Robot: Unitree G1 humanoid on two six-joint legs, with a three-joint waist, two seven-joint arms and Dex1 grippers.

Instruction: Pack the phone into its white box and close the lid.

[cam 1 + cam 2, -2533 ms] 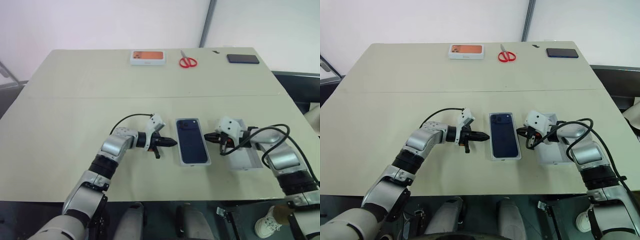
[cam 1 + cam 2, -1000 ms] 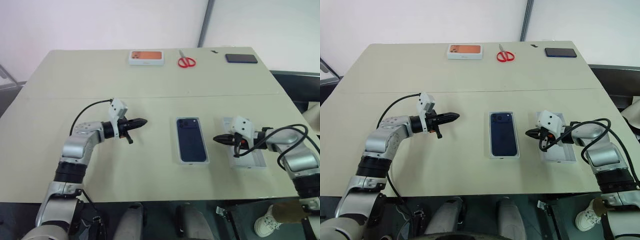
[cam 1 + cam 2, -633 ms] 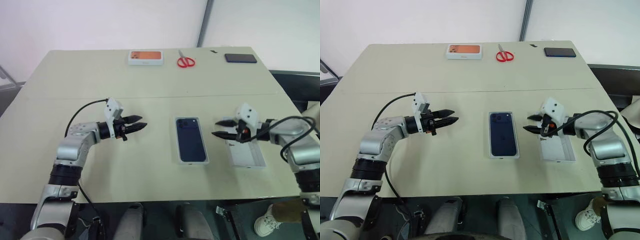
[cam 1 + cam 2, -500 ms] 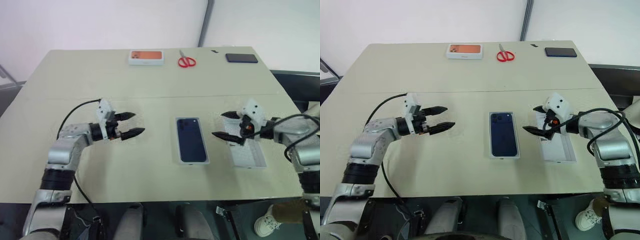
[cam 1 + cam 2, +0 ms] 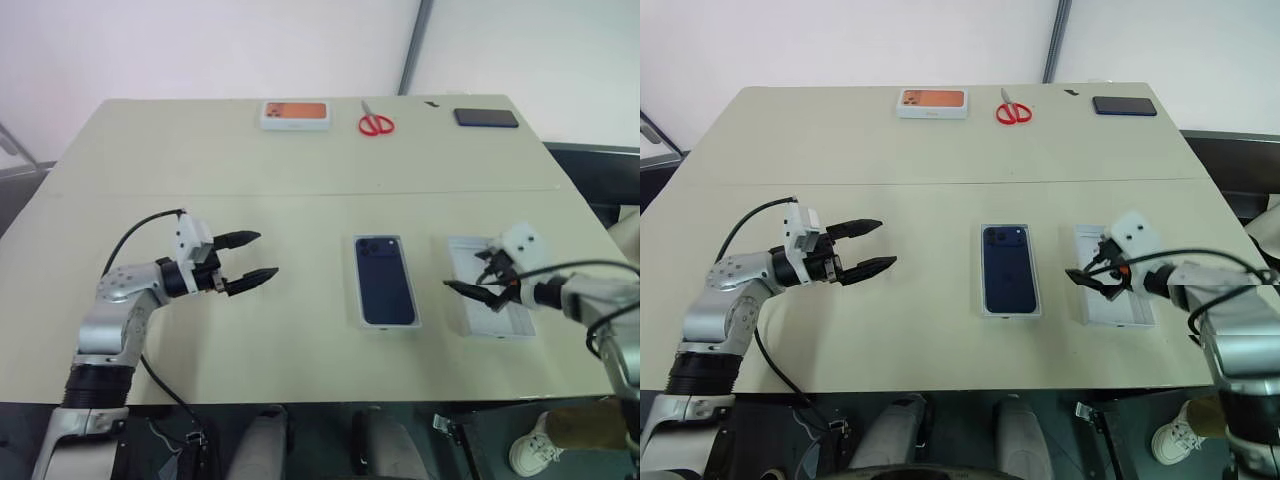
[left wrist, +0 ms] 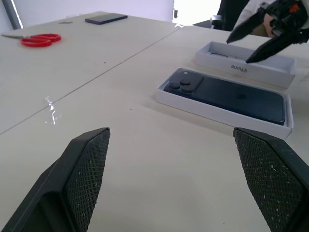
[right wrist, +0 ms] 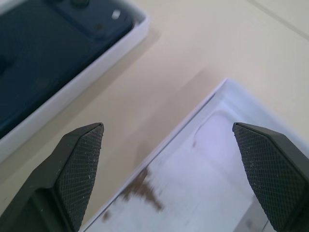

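The phone [image 5: 384, 279] lay face down in the white box [image 5: 360, 300] at the middle of the surface [image 5: 300, 180], its camera cluster at the far end. Just to its right sat the lid [image 5: 520, 325], upside down with its pale inside showing, apart from the box. The right tool [image 5: 478, 281] hung over the lid's near-left part, its fingers spread wide and holding nothing. The left tool [image 5: 252, 256] was well to the left of the box, above bare surface, also wide and empty, pointing toward the phone. Along the far edge lay an orange box [image 5: 295, 114], red scissors [image 5: 376, 122] and a black slab [image 5: 486, 117].
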